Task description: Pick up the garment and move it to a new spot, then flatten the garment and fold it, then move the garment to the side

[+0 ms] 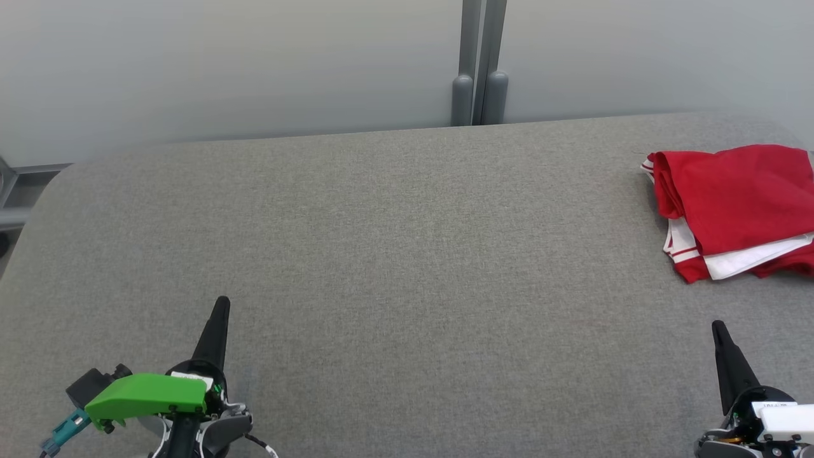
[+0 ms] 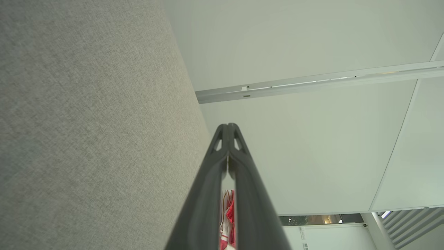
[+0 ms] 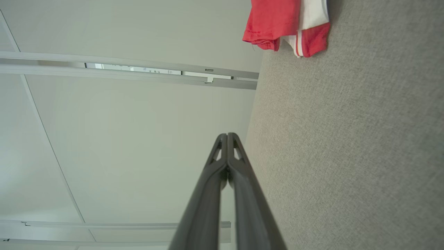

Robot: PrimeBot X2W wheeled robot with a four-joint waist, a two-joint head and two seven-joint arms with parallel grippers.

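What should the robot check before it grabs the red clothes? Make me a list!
1. Target in sight: ok, the red garment lies folded at the right side of the gray table.
2. Free right gripper: ok, shut, holding nothing.
3. Free left gripper: ok, shut, holding nothing.
4. Jaws ready to grab: not ok, both pairs are closed and would need to open first.
5. Whole garment on the table: cannot tell, its right edge runs out of the head view.
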